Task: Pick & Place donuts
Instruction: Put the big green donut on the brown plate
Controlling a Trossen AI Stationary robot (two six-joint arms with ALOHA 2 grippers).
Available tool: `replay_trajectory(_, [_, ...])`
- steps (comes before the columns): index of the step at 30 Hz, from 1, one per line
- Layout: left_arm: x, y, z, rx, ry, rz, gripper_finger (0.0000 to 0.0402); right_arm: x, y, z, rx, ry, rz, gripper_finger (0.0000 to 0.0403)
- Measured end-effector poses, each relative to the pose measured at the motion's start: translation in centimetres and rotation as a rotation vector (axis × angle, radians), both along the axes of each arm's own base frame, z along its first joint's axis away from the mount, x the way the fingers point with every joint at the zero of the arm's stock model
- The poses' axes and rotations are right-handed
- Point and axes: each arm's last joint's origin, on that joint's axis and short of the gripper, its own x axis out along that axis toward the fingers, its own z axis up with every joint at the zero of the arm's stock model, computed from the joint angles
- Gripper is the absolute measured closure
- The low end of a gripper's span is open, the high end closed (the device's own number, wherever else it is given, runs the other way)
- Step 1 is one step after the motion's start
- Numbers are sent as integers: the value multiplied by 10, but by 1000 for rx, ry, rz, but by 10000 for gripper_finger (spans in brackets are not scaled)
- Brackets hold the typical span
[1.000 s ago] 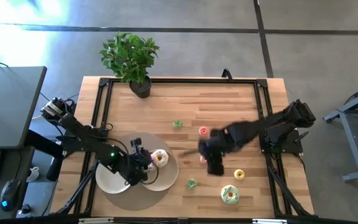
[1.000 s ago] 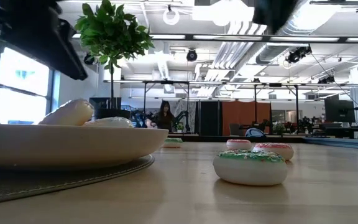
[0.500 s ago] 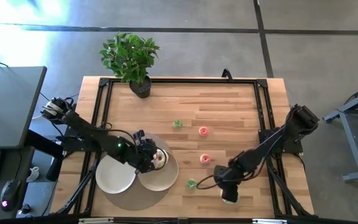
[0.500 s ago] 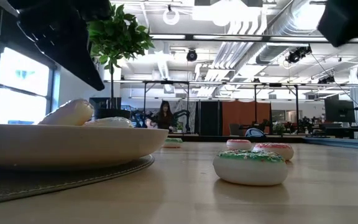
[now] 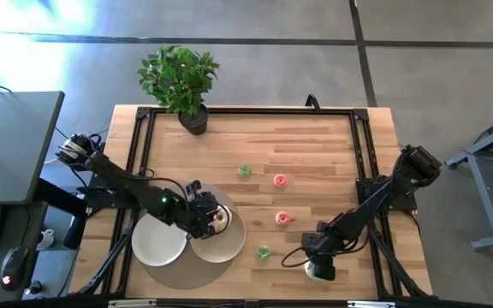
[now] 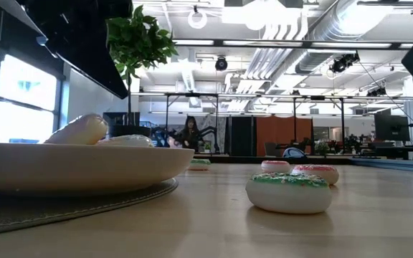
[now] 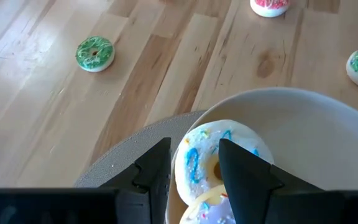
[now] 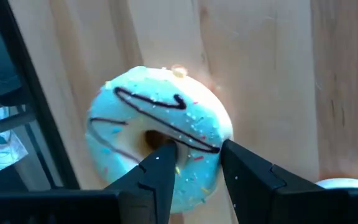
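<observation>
Right claw (image 8: 188,163) sits low at the bench's near right edge, fingers parted over a light-blue frosted donut (image 8: 157,134) with a dark drizzle line; one finger lies across the donut's hole, the other just outside its rim; not closed on it; in the high view this claw (image 5: 319,261) covers most of that donut (image 5: 317,271).

Left claw (image 7: 194,163) hangs over the white plate (image 7: 316,124), fingers apart either side of a cream-white donut (image 7: 204,155) with blue sprinkles that lies in the plate; a second pale donut (image 7: 210,208) leans on its edge, partly hidden; whether the fingers touch either one cannot be told; in the high view the left claw (image 5: 205,214) is above the right-hand plate (image 5: 229,244) of two side-by-side plates, the other plate (image 5: 157,244) to its left, both on a round grey mat (image 5: 187,272).

Loose on the wooden bench (image 5: 315,145): a mini green donut (image 5: 263,252) near the plate; a mini red donut (image 5: 283,218) mid-bench; another red one (image 5: 280,180) farther back; another green one (image 5: 245,170) beside it, apart.

A potted plant (image 5: 182,81) stands at the far left corner.
</observation>
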Motion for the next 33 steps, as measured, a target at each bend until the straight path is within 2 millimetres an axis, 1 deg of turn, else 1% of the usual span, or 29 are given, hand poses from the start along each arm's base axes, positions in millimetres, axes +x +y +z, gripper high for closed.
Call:
replay_trajectory(4, [0,0,0,1,1,-1,270,-4,-1,-5,1,5,15,278])
replay_trajectory(6, [0,0,0,1,1,-1,270,-4,-1,-5,2,-2,18,285])
replay_trajectory(9, [0,0,0,2,1,-2,270,-2,1,-4,20,-36,37,317])
replay_trajectory(13, [0,0,0,3,1,-2,270,6,2,-1,70,-75,-5,383])
replay_trajectory(14, [0,0,0,3,1,-3,270,9,3,2,77,-85,-20,390])
replay_trajectory(16, [0,0,0,15,5,-16,270,15,2,6,50,-127,-54,386])
replay_trajectory(19, [1,0,1,37,0,-34,270,30,-1,18,0,-251,-58,377])
replay_trajectory(21, [3,-1,2,45,-21,-37,270,43,-3,30,-43,-357,-39,385])
replay_trajectory(23, [4,-1,3,58,-33,-43,270,56,-8,42,-123,-459,-29,394])
replay_trajectory(28, [4,-1,4,70,-42,-43,270,86,-26,69,-327,-689,-16,385])
replay_trajectory(33, [6,-2,9,45,-67,-49,270,111,-51,82,-369,-856,-67,395])
